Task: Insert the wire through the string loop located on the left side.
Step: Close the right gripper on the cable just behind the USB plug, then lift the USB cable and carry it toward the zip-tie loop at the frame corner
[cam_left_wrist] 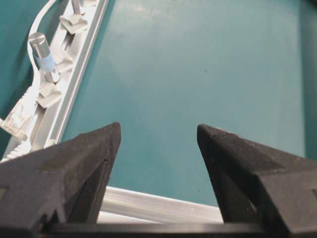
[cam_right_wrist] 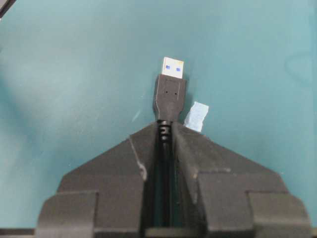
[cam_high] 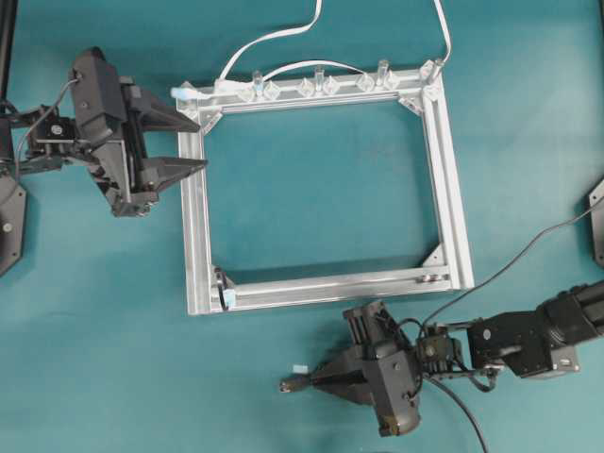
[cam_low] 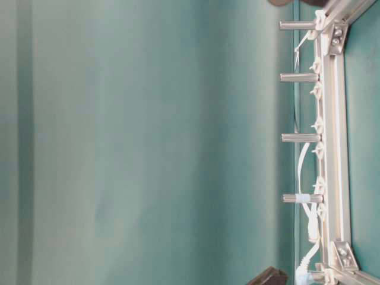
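Pickup step: right gripper (cam_right_wrist: pixel 166 130) jaws pinch the wire (cam_right_wrist: pixel 170 94) behind its USB plug. Left gripper (cam_left_wrist: pixel 158 144) gapes wide, holding nothing. Next, carrying the plug to the string loop (cam_high: pixel 224 288) on the frame (cam_high: pixel 451 198) likely needs careful aim.

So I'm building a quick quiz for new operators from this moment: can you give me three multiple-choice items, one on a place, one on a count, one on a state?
1. Where is the right gripper?
A. inside the frame
B. below the frame's bottom rail
C. above the top rail

2. How many upright metal posts stand along the rail in the table-level view?
A. two
B. four
C. six

3. What state is the left gripper in?
A. open, empty
B. shut on the white cable
C. shut on the frame

Key: 1 B, it lies on the mat below the rail. 2 B, four posts show. 3 A, its jaws stand wide with nothing between.
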